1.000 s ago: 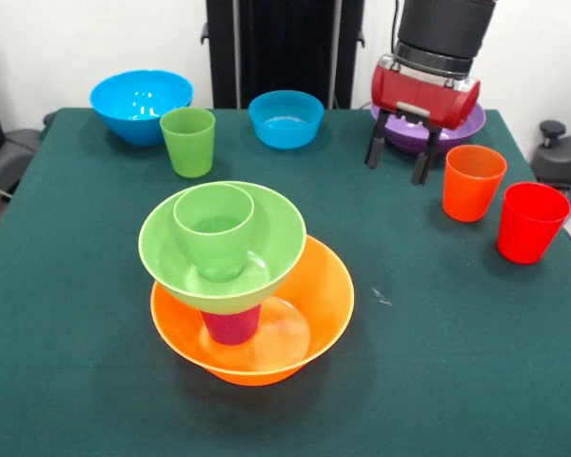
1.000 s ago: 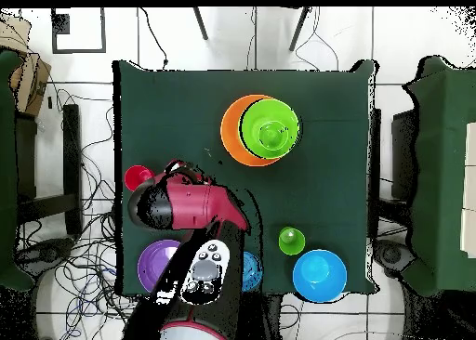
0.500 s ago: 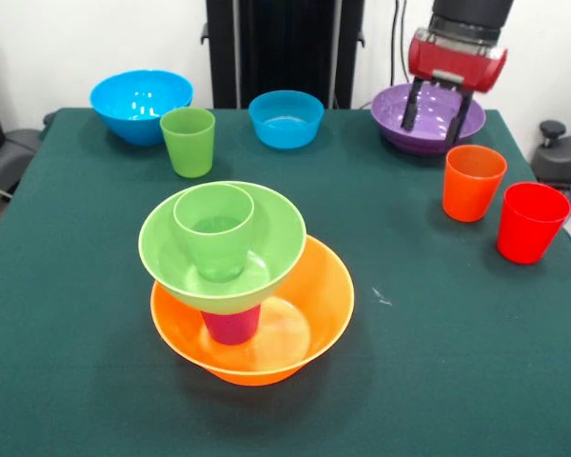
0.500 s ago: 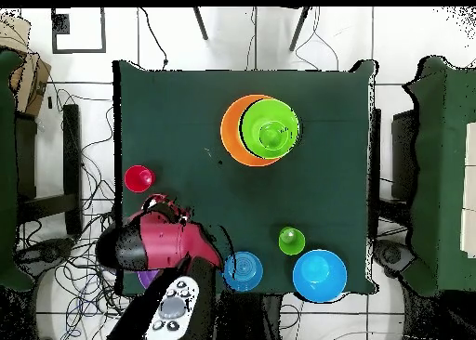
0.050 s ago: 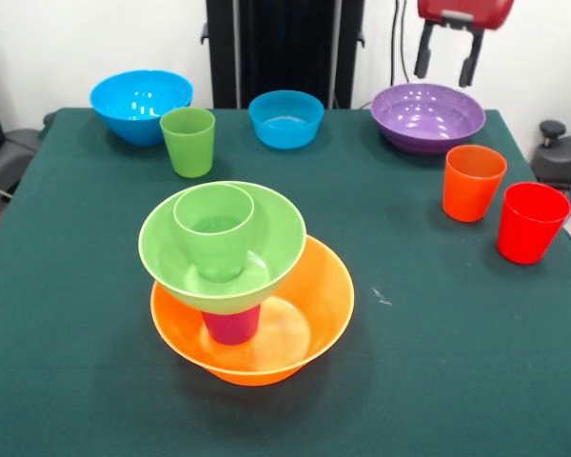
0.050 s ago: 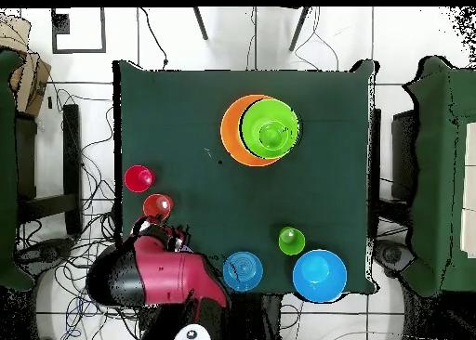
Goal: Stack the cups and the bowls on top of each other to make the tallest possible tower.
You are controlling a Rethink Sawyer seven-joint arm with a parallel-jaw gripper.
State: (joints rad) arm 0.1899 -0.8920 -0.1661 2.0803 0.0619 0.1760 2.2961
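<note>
While the arm hangs high, the scene reads as follows
Jaws: the gripper (image 5: 447, 52) hangs above the purple bowl (image 5: 427, 116), touching nothing, its two dark fingers (image 5: 424, 49) spread apart and empty
Tower: the tower (image 5: 243, 281) stands toward the near middle of the green tabletop (image 5: 438, 324); an orange bowl (image 5: 309, 314) is the base, a pink cup (image 5: 230, 326) stands inside it, a green bowl (image 5: 271, 243) rests on that cup, tilted a little, and a green cup (image 5: 213, 228) sits upright in the green bowl
Loose cups: a second green cup (image 5: 187, 141) stands just in front of the large blue bowl (image 5: 140, 103); an orange cup (image 5: 473, 181) and a red cup (image 5: 531, 221) stand side by side near the purple bowl
Loose bowls: the smaller blue bowl (image 5: 285, 117) sits between the large blue bowl and the purple bowl along the far edge
Overhead: the arm (image 6: 153, 276) covers the purple bowl; the tower (image 6: 260, 130) lies well apart from it
</note>
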